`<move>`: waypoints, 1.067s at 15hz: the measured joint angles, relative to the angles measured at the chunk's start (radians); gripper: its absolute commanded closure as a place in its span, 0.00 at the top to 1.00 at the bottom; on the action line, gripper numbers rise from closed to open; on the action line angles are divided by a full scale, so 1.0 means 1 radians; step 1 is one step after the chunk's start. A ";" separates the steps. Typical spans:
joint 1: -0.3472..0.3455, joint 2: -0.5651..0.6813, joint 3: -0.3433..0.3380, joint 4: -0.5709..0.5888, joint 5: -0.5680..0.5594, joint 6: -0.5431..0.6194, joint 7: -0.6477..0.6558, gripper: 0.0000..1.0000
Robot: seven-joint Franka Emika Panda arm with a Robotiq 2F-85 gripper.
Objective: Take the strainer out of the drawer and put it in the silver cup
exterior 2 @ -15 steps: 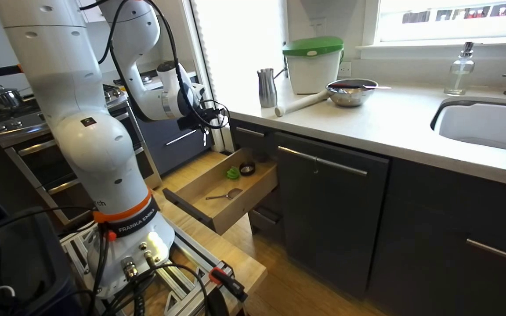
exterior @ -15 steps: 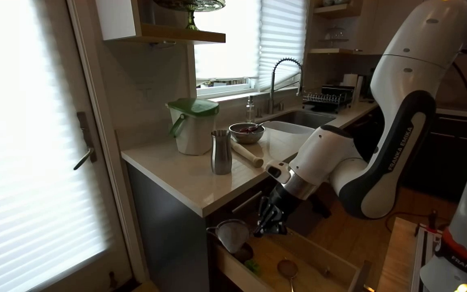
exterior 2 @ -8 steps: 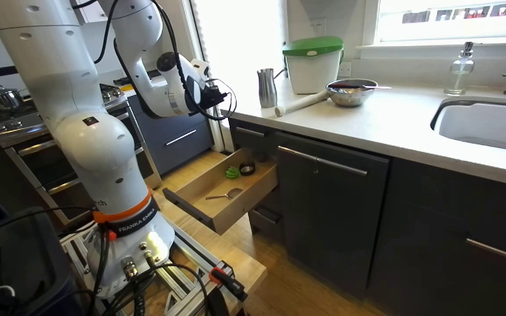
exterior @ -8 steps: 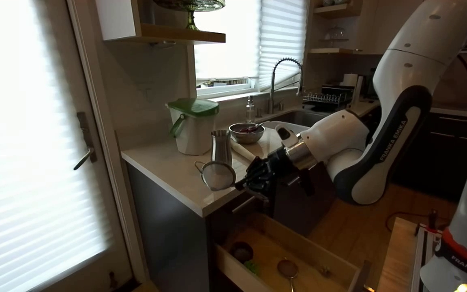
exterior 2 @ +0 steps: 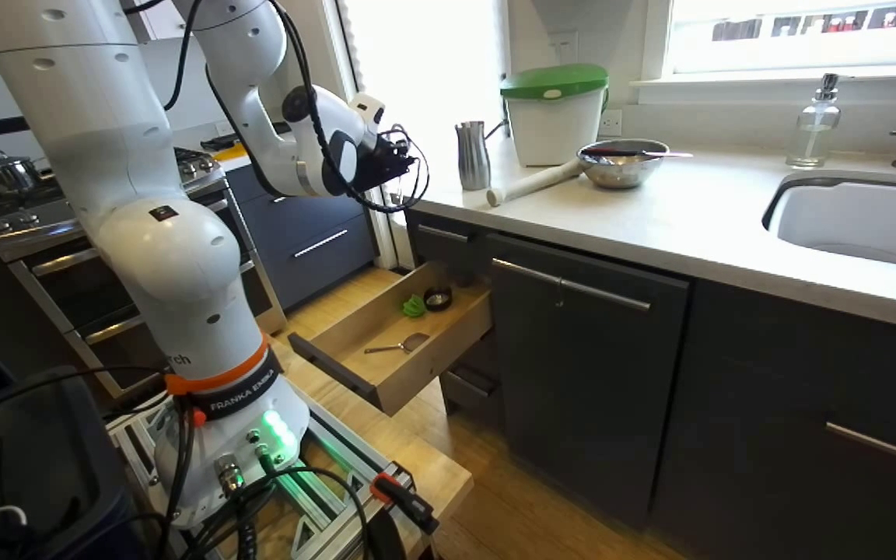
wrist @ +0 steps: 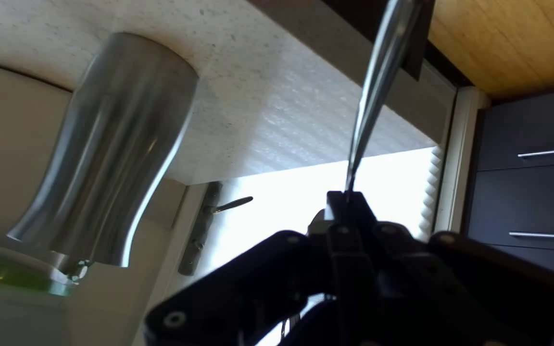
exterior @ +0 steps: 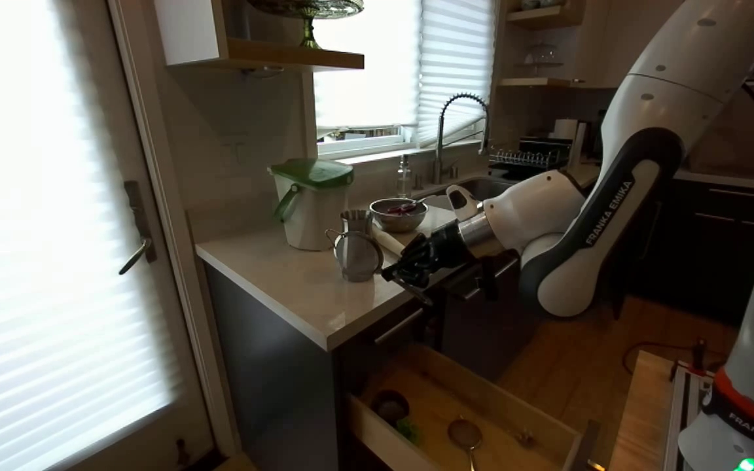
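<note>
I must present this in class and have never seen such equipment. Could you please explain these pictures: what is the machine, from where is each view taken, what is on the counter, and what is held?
The machine is a white robot arm with black covers, ending in a black two-fingered hand. Two outside cameras view the scene from different places; a third, on the wrist, shows it nearly upside down. On the pale, smooth counter are a shiny silver metal cup, a white bin with a green lid, a round metal bowl and a pale wooden rod. The hand holds a round metal mesh strainer by its thin handle; in an exterior view it appears in front of the cup, not in it.
</note>
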 measured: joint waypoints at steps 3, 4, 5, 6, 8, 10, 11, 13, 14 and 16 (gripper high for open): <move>0.003 0.004 0.001 0.002 0.017 0.003 -0.004 0.01; 0.003 0.008 0.002 0.003 0.019 0.025 -0.006 0.01; 0.005 0.011 0.003 0.006 0.036 0.076 -0.018 0.01; 0.010 0.013 0.004 0.010 0.059 0.135 -0.044 0.01; 0.020 0.018 0.006 0.037 0.098 0.236 -0.092 0.01; 0.046 0.027 -0.005 0.082 0.119 0.325 -0.126 0.01; 0.075 0.035 -0.030 0.110 0.119 0.367 -0.133 0.01; 0.119 0.060 -0.072 0.176 0.123 0.440 -0.136 0.04; 0.132 0.077 -0.092 0.215 0.123 0.462 -0.123 0.04; 0.140 0.106 -0.115 0.273 0.122 0.464 -0.109 0.01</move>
